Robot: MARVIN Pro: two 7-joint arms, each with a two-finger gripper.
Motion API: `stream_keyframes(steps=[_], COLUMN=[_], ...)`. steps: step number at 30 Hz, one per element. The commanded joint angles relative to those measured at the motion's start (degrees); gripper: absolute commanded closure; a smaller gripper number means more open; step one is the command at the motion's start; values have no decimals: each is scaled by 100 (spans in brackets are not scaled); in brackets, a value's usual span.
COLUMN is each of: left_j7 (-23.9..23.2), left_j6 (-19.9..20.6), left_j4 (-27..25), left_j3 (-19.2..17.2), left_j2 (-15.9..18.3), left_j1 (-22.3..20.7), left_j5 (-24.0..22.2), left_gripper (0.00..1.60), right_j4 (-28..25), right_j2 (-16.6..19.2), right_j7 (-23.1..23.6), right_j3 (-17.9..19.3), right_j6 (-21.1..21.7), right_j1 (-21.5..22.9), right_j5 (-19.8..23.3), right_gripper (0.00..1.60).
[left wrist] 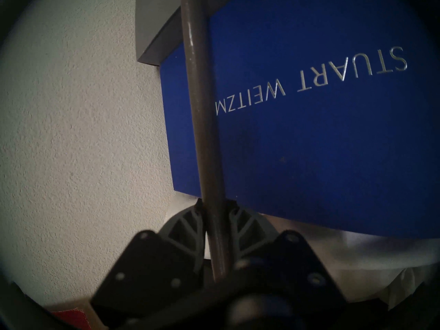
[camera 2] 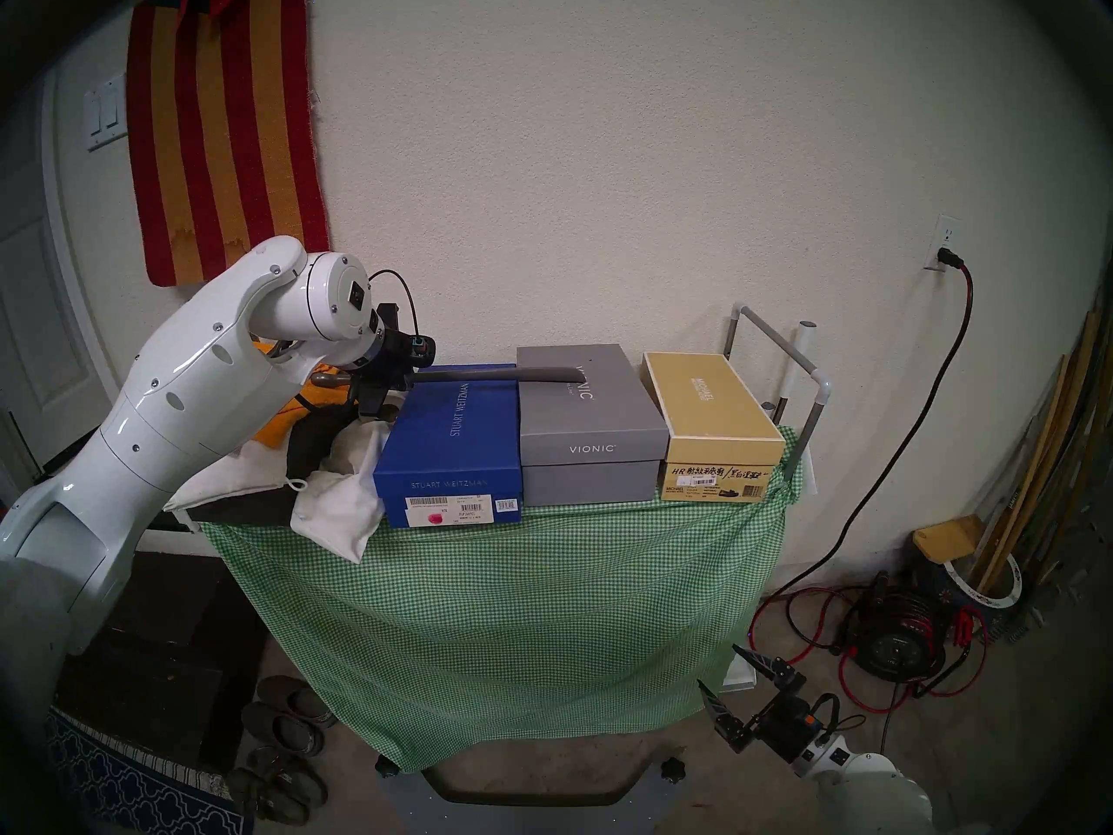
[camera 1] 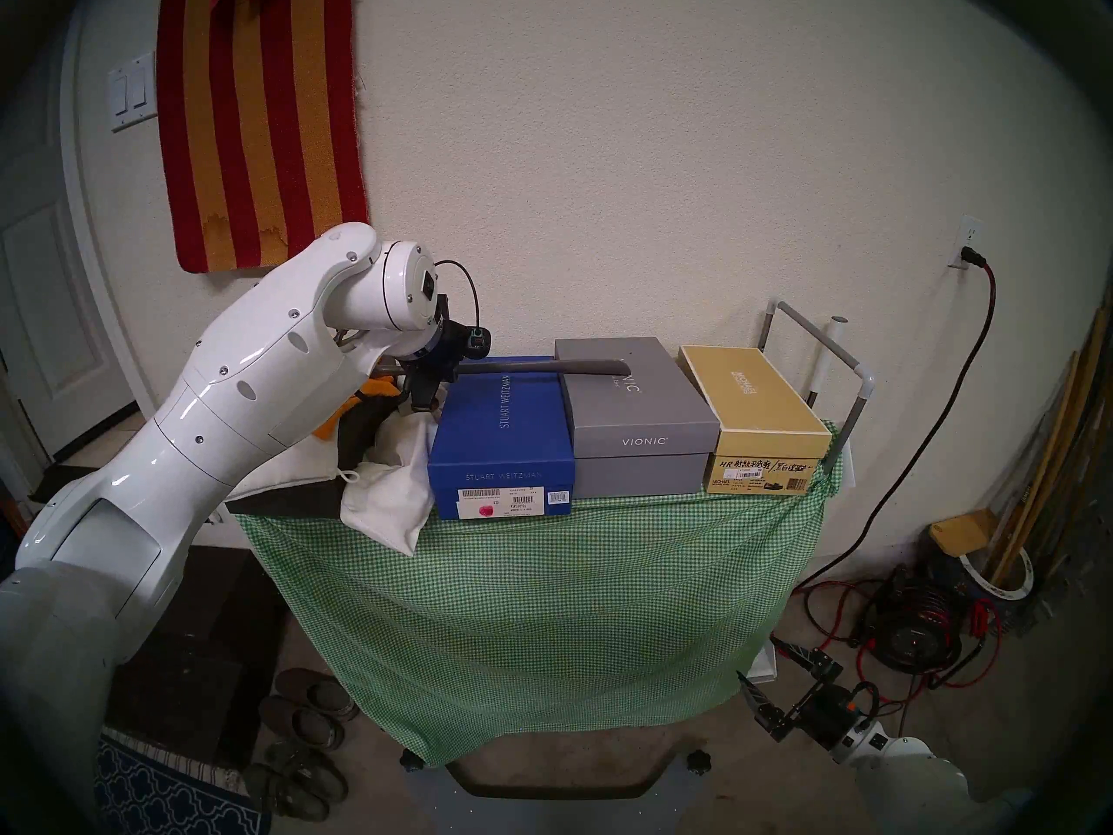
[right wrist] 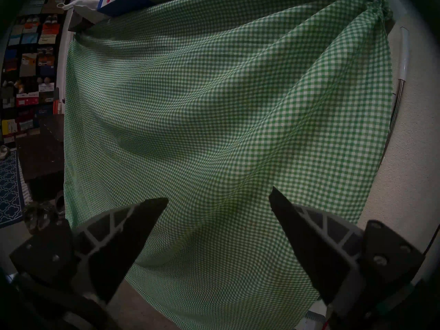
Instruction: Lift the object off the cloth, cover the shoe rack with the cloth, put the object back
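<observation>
My left gripper (camera 1: pixel 423 392) is shut on the grey shoehorn (camera 1: pixel 542 366) near its rounded end. It holds the bar level above the boxes on the shoe rack (camera 1: pixel 834 349); the scooped end reaches over the grey box. In the left wrist view the fingers (left wrist: pixel 240 223) clamp the shoehorn (left wrist: pixel 200 108) above the blue box. The green-and-white check cloth (camera 1: pixel 530 605) hangs down the rack's front from under the boxes. My right gripper (camera 1: pixel 757 659) is open and empty, low by the cloth's right lower edge, facing the cloth (right wrist: pixel 202 108).
A blue box (camera 1: pixel 500 430), a grey box (camera 1: pixel 638 406) and a tan box (camera 1: pixel 753 406) stand on the rack top, with a white bag (camera 1: pixel 385 496) and an orange towel (camera 1: pixel 355 403) at the left. Shoes (camera 1: pixel 307 713) lie on the floor left; a red cable reel (camera 1: pixel 915 635) stands right.
</observation>
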Motion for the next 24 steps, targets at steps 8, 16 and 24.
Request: stream_keyframes(steps=[8, 16, 24], left_j7=[-473, -456, -160], left_j6=[66, 65, 354], left_j4=[95, 36, -239], left_j3=[353, 433, 287], left_j2=[74, 199, 371], left_j1=[-94, -241, -230], left_j5=[-169, -282, -441], left_gripper=[90, 20, 0], right_j4=[-15, -7, -4], right_j2=[-5, -14, -22], right_j7=[316, 352, 371], right_j3=[-3, 22, 46], right_j6=[1, 1, 1], right_j1=[-26, -22, -20], right_j5=[-4, -2, -9], right_gripper=[0, 0, 0])
